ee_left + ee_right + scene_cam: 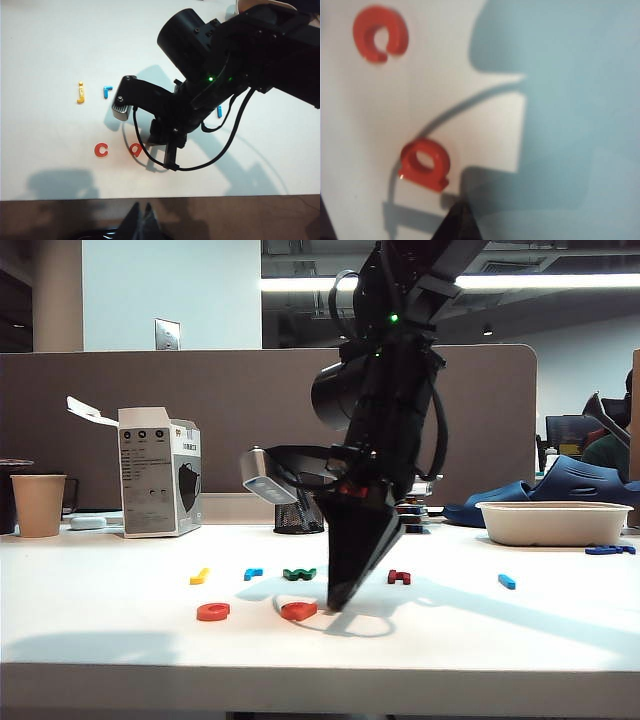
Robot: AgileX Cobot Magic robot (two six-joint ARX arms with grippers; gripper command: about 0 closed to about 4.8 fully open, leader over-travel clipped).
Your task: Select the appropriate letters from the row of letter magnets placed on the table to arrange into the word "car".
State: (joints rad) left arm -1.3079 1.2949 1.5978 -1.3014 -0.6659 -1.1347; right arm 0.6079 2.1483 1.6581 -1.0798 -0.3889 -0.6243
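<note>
The white counter is being lit from above, and big soft shadows are being thrown across it. Behind it a grey-brown wall panel is being seen, with ceiling lights glowing in the room past it.

Two orange-red letters are lying near the front edge of the counter: the "c" and, just beside it, the "a". Farther back a row of letter magnets is being kept: a yellow one, the blue "r", a green one, a dark red one and a plain blue bar.

The right gripper is being held tip-down at the counter right beside the "a", and its jaws are pressed together with nothing between them. The left gripper is being held beyond the front edge of the counter, and its jaws look pressed together too, holding nothing.

Along the back edge a paper cup, a white box, a black mesh pot and a white tray are being kept.
</note>
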